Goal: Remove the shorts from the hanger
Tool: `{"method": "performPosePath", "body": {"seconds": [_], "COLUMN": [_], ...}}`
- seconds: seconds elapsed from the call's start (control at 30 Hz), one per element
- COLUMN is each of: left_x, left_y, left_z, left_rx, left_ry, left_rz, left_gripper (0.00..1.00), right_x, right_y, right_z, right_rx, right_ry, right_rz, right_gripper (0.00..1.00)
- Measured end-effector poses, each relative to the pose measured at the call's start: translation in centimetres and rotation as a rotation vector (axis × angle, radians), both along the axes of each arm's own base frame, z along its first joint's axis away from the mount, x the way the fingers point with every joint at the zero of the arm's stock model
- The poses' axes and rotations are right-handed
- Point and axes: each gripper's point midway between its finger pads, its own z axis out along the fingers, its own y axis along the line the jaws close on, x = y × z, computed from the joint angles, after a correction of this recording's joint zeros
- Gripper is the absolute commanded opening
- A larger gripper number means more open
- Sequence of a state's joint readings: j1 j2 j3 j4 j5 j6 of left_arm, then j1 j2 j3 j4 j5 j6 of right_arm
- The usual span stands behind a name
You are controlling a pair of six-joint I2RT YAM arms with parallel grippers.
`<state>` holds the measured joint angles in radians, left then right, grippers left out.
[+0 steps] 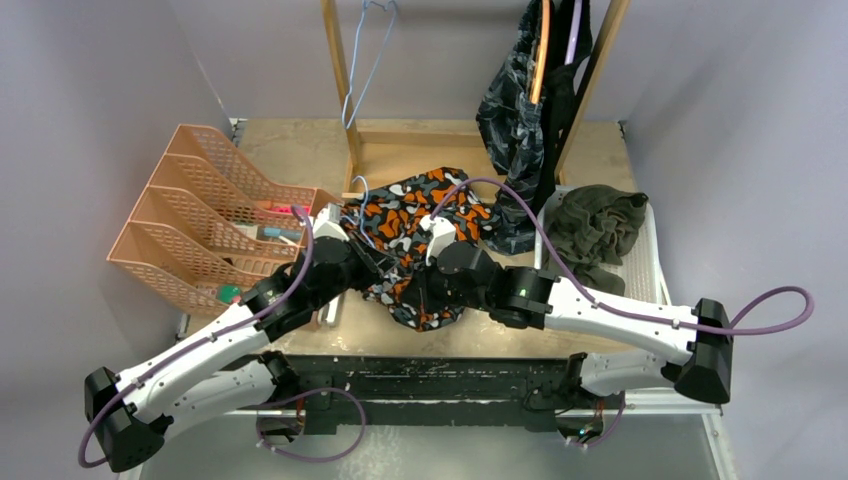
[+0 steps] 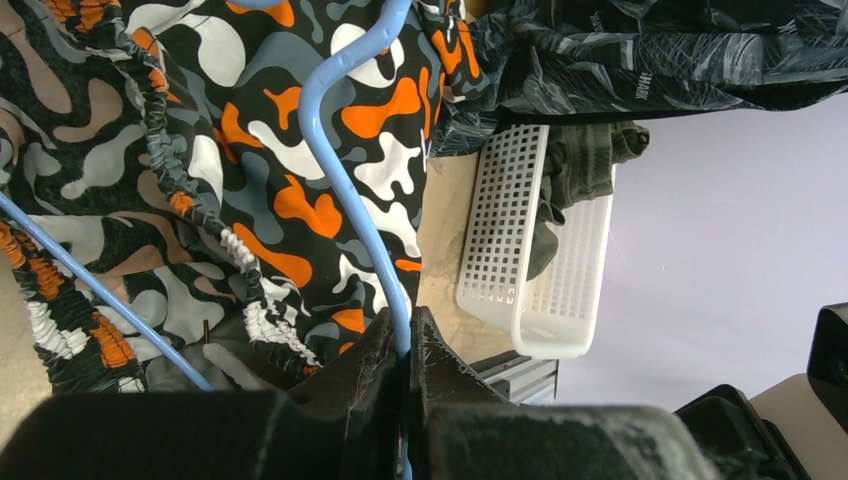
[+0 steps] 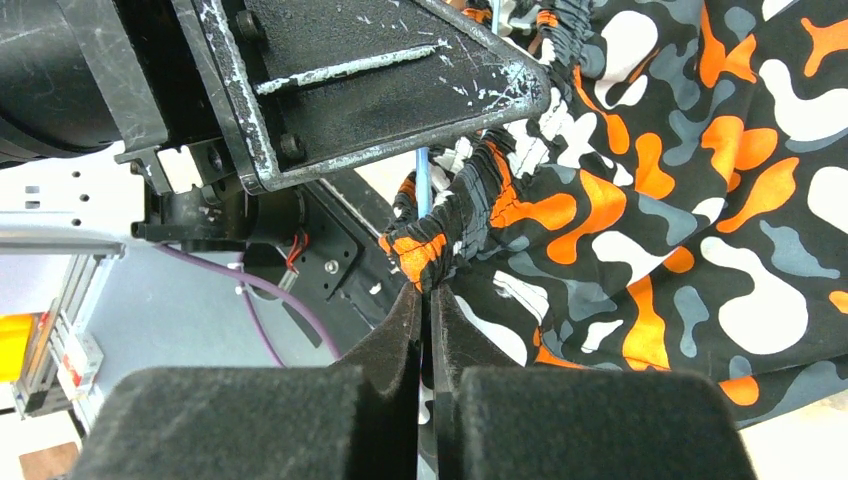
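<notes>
The orange-black-white camouflage shorts point(image 1: 425, 225) are held up over the table between my two arms, with a blue wire hanger point(image 2: 345, 150) threaded through the waistband. My left gripper point(image 2: 408, 345) is shut on the hanger's wire just below the fabric. My right gripper point(image 3: 430, 292) is shut on the gathered elastic waistband of the same shorts point(image 3: 700, 200), and a thin piece of the hanger point(image 3: 423, 185) shows just above the pinch. In the top view the left gripper point(image 1: 357, 252) and the right gripper point(image 1: 425, 285) sit close together at the near edge of the shorts.
Dark camouflage shorts point(image 1: 512, 115) hang on an orange hanger from the wooden rack point(image 1: 342, 90) at the back. A bare blue hanger point(image 1: 365, 60) hangs there too. Olive shorts point(image 1: 595, 228) lie in a white basket point(image 1: 645, 262) on the right. Orange stacked trays point(image 1: 205, 225) stand on the left.
</notes>
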<state>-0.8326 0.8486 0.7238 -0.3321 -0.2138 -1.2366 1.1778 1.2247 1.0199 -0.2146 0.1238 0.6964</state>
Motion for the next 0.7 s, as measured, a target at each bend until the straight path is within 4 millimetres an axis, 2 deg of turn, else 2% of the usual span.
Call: {"method": "performPosePath", "body": {"seconds": [0.33, 0.53, 0.7], "left_x": [0.0, 0.2, 0.3], "left_y": [0.4, 1.7, 3.1], "left_z": [0.4, 0.7, 1.7], "left_rx": [0.019, 0.067, 0.081], "left_ry": [0.002, -0.007, -0.033], "left_rz": [0.013, 0.052, 0.099], "left_gripper": [0.0, 0.0, 0.0], "right_x": [0.3, 0.2, -1.5], "right_y": [0.0, 0.1, 0.0], "right_z": [0.3, 0.7, 1.9], "right_rx": [0.012, 0.021, 0.071], "right_ry": [-0.004, -0.013, -0.039], "right_rz": [-0.02, -0.008, 0.105], "right_gripper": [0.0, 0.0, 0.0]}}
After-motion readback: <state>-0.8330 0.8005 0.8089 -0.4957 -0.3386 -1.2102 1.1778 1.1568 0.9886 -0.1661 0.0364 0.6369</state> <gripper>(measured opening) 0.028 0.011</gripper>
